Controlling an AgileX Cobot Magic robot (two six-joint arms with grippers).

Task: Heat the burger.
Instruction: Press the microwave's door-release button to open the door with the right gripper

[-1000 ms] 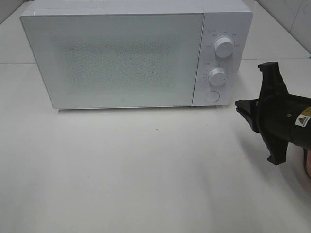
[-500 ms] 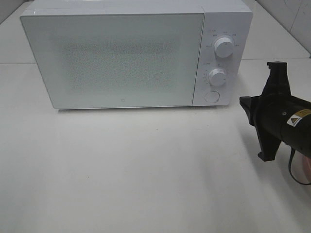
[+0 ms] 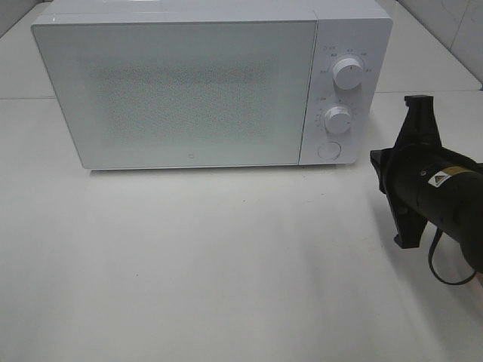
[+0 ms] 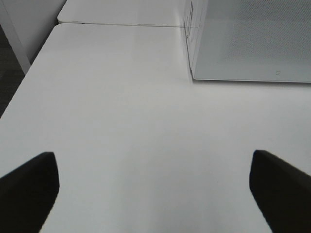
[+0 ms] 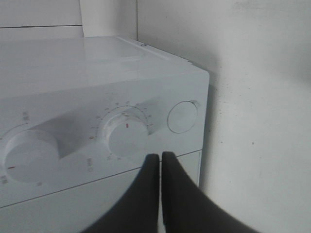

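The burger is out of view in all views; only a sliver of its pink plate shows at the lower right edge of the exterior view. The white microwave (image 3: pixel 181 90) stands at the back of the table with its door closed. My right gripper (image 3: pixel 375 160) is shut and empty, to the right of the microwave's control panel and pointing at it. In the right wrist view the shut fingertips (image 5: pixel 160 156) sit just short of the lower knob (image 5: pixel 127 138) and the round button (image 5: pixel 182 117). My left gripper (image 4: pixel 154 167) is open and empty over bare table, left of the microwave (image 4: pixel 252 39); it is not in the exterior view.
The control panel carries an upper knob (image 3: pixel 348 73), a lower knob (image 3: pixel 338 119) and a round button (image 3: pixel 328 149). The white table (image 3: pixel 226 264) extends in front of the microwave. A tiled wall stands at the back right.
My right wrist has rolled and shifted slightly beside the control panel, with the fingers still shut. The microwave has not moved.
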